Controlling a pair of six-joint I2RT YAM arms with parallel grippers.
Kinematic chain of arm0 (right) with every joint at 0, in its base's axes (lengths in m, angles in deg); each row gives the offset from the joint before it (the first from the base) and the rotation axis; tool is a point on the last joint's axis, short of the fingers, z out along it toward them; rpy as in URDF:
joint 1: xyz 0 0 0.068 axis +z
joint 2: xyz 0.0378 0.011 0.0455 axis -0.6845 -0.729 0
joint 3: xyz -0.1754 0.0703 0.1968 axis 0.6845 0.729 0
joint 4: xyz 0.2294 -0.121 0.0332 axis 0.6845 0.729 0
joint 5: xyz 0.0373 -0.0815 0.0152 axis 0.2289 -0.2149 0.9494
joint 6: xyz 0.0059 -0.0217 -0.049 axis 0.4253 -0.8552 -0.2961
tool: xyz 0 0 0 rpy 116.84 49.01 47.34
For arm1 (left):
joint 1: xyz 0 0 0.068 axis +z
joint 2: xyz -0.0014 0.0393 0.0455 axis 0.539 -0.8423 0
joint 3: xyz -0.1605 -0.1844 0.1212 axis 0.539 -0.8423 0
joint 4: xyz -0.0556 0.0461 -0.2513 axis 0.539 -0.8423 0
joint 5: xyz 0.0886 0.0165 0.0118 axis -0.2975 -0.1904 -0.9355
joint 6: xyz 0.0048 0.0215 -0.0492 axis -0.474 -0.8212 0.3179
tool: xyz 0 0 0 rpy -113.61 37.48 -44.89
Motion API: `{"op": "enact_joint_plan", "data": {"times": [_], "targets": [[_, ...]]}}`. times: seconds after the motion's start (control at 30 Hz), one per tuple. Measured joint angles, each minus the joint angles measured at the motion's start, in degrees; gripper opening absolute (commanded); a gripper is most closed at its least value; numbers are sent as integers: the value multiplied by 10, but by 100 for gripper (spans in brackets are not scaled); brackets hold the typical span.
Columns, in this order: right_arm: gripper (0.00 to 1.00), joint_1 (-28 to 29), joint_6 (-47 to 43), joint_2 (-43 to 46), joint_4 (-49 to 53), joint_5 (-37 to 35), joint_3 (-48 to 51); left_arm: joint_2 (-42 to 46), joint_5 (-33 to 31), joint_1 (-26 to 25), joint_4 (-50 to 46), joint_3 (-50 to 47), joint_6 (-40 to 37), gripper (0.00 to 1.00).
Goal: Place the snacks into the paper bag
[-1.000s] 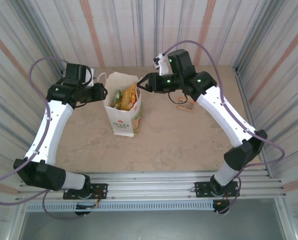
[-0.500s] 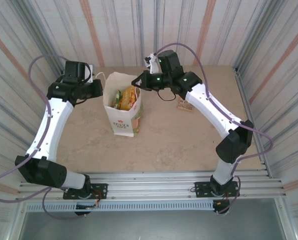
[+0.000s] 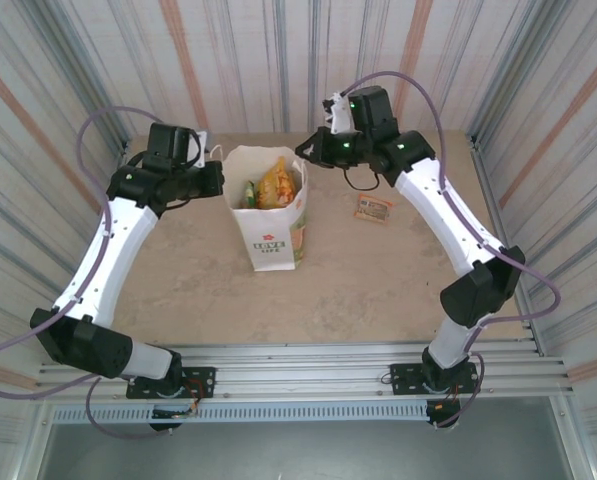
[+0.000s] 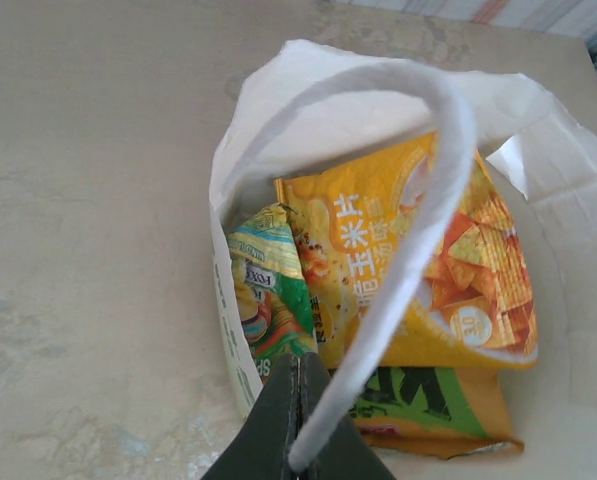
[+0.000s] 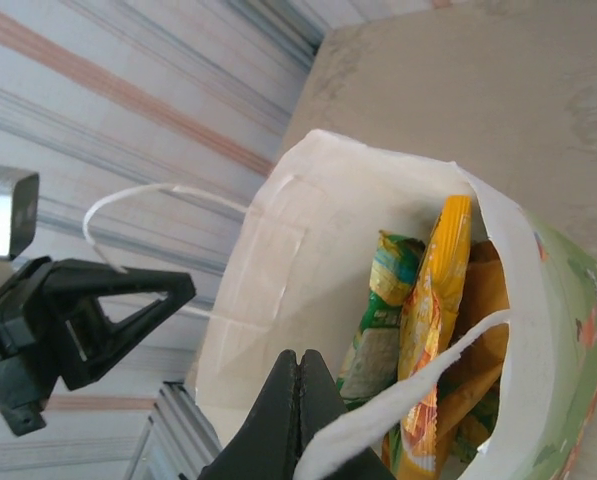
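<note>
The white paper bag stands upright at mid-table, its mouth held wide. Several snacks stand inside it: a yellow packet, a green one and an orange-green one. The same snacks appear from above. My left gripper is shut on the bag's left cord handle, at the rim. My right gripper is shut on the other handle, at the bag's right rim. The green and yellow packets show beside it.
A small flat orange packet lies on the table right of the bag, under the right arm. Corrugated walls close in the table at the back and both sides. The metal rail with the arm bases runs along the near edge.
Both grippers have gone from open to shut on the bag's handles. The bag has shifted to the right with both arms and its mouth is pulled wider.
</note>
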Motion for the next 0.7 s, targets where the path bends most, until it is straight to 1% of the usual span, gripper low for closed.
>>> {"op": "enact_joint_plan", "data": {"times": [0.17, 0.2, 0.27, 0.3, 0.33, 0.37, 0.43, 0.47, 0.57, 0.7], "targets": [[0, -10, -5, 50, 6, 0, 59, 0, 3, -25, 11, -7, 11, 1], [3, -12, -9, 59, 9, -2, 64, 0, 3, -30, 12, -7, 12, 4], [25, -14, -13, 75, 18, -3, 72, 0, 3, -37, 12, -7, 14, 13], [34, -16, -13, 82, 19, -2, 76, 0, 3, -38, 12, -6, 15, 17], [41, -21, -15, 89, 19, -2, 79, 0, 3, -39, 12, -6, 18, 23], [44, -25, -17, 96, 21, -2, 80, 0, 3, -39, 13, -6, 21, 29], [48, -35, -19, 113, 27, -5, 81, 0, 0, -39, 12, -4, 20, 41], [49, -38, -22, 120, 32, -5, 81, 1, -2, -39, 12, -3, 19, 45], [52, -49, -29, 144, 45, -15, 87, 6, -1, -37, 12, 0, 20, 52], [54, -68, -30, 182, 65, -17, 111, 30, 16, -21, 16, -3, 25, 57]]}}
